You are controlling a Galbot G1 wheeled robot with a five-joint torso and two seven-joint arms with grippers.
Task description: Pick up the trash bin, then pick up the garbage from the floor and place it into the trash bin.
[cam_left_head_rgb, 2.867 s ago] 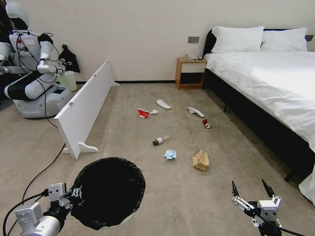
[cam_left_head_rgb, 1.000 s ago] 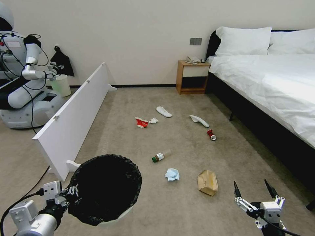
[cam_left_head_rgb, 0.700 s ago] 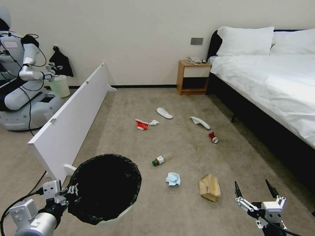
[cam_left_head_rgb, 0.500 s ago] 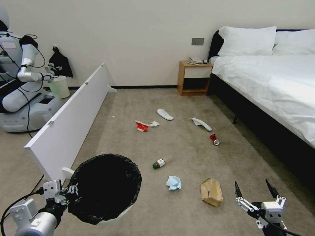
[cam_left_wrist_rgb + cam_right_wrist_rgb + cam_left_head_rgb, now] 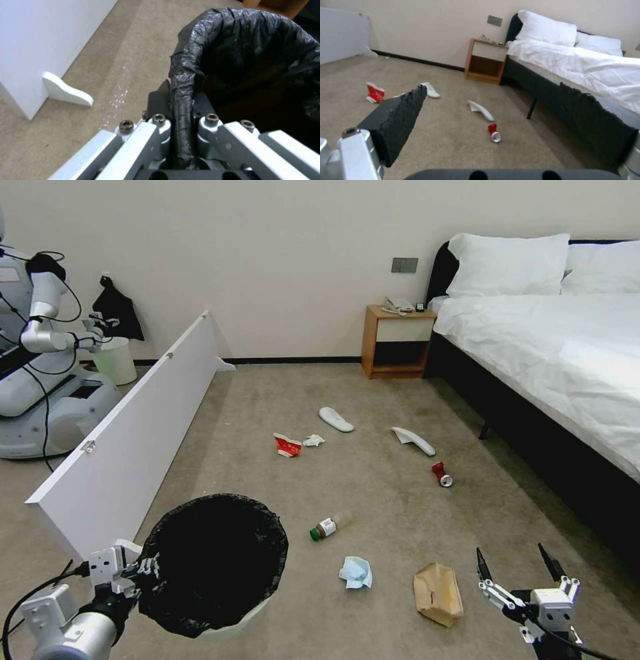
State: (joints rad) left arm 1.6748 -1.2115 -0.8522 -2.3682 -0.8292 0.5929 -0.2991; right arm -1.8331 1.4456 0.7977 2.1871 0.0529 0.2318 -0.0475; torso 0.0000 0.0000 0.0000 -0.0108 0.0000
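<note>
The trash bin point(image 5: 217, 567), white with a black bag over its rim, hangs at the lower left, and my left gripper point(image 5: 143, 570) is shut on its rim. The left wrist view shows the left gripper point(image 5: 181, 100) pinching the folded bag of the trash bin point(image 5: 250, 62). My right gripper point(image 5: 517, 570) is open at the lower right, holding nothing. The garbage lies on the carpet: a brown paper bag point(image 5: 438, 593) just left of the right gripper, a blue tissue point(image 5: 355, 572), a bottle point(image 5: 325, 527), a red can point(image 5: 441, 474), a crushed cup point(image 5: 287, 445), a white tissue point(image 5: 313, 440) and two slippers point(image 5: 336, 419) point(image 5: 413, 440).
A long white board point(image 5: 127, 427) stands on the left, with another robot point(image 5: 33, 360) and a pale bin point(image 5: 113, 360) behind it. A bed point(image 5: 567, 367) runs along the right and a nightstand point(image 5: 397, 340) stands by the wall. Open carpet lies between.
The whole head view has shifted: the litter sits lower and nearer, the board and other robot further left. Both grippers keep their places, the left still clamped on the bin.
</note>
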